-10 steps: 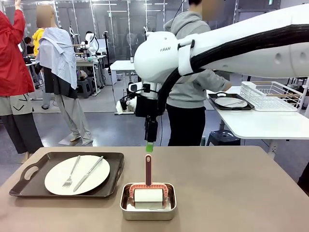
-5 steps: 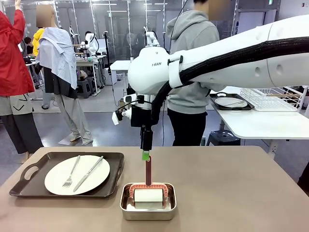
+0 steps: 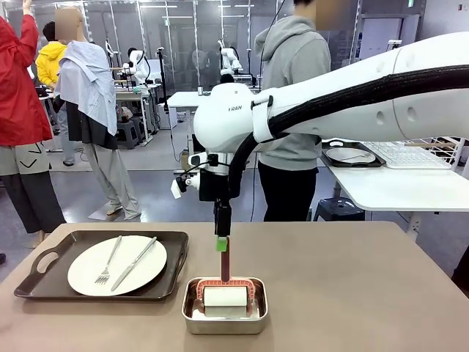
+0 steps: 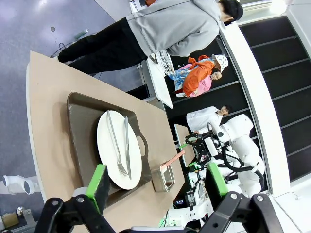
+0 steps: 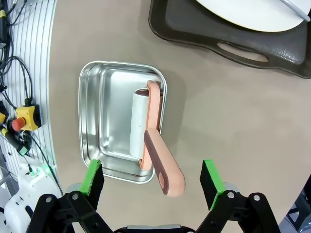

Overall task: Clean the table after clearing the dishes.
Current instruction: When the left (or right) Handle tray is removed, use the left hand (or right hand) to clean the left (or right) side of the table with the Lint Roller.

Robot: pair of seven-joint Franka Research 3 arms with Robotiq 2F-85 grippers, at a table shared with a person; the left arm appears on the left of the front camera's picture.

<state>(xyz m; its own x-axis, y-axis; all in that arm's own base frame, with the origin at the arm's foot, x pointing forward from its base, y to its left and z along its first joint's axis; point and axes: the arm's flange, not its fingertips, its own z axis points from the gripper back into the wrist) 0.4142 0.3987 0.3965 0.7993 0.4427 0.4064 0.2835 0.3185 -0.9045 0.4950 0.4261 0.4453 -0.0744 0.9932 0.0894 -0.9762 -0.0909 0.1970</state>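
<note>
The brown table [image 3: 352,293] carries a dark tray [image 3: 44,273] at its left. On the tray lies a white plate [image 3: 88,264] with a fork [image 3: 108,264] and a knife [image 3: 135,262]. My right gripper [image 3: 220,244] points straight down, its tips level with the top of an upright roller handle [image 3: 225,262]. In the right wrist view the gripper [image 5: 151,180] is open, the salmon handle [image 5: 163,165] between its green pads, nothing gripped. My left gripper [image 4: 158,187] is open and empty, off to the side of the tray [image 4: 82,131] and plate [image 4: 119,148].
A small steel pan [image 3: 224,320] at the table's front middle holds the white roller [image 3: 224,297]. A person in a grey hoodie [image 3: 293,88] stands at a white side table [image 3: 396,187] bearing a second tray with a plate [image 3: 350,155] and a wire rack [image 3: 414,152].
My right gripper has come down, from above the roller handle to level with its top. The left gripper and the dishes have stayed put.
</note>
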